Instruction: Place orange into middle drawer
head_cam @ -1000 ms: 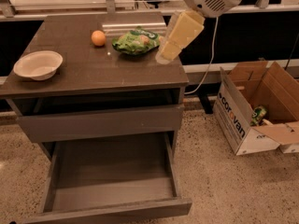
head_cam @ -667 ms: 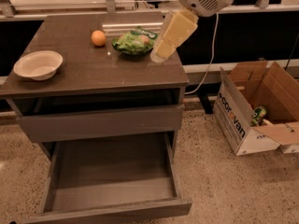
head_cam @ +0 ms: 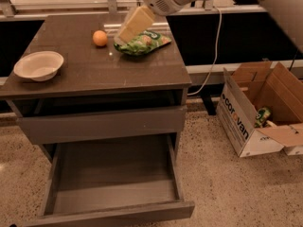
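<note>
Aloft, cream robot hand (head_cam: 126,34): off to the right of small round orange fruit (head_cam: 100,38); grip cannot be told.
Orange: centre overhead, descend without nudging.
Open grey middle drawer (head_cam: 113,174): waiting below desk (head_cam: 142,72).

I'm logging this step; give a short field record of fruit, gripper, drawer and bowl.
orange: small round orange fruit, on grey cabinet top, left of green snack bag
gripper: beige gripper at the bag's left end, apart from the orange
middle drawer: wide shallow grey drawer, pulled open, orange not inside
bowl: white round bowl, left side of cabinet top
</note>
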Robot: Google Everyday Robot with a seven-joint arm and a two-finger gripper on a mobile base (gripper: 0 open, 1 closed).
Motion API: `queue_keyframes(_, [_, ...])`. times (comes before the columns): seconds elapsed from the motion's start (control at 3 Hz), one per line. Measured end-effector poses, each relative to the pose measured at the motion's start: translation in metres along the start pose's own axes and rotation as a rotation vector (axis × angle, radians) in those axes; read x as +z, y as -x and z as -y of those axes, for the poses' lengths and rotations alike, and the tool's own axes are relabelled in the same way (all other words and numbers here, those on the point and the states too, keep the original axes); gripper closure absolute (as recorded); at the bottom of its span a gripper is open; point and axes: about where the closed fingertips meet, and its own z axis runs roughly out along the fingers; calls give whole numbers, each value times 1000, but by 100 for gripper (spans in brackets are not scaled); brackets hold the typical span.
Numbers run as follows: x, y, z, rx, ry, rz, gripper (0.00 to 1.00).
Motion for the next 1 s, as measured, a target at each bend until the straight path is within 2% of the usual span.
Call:
queue_keyframes(0.33, [53, -16, 28, 69, -78, -1, 0])
queue_keyframes(0.67, [107, -46, 43, 181, -123, -26, 0])
queue_keyframes(1.0, [154, -56, 42, 283, -122, -36, 0])
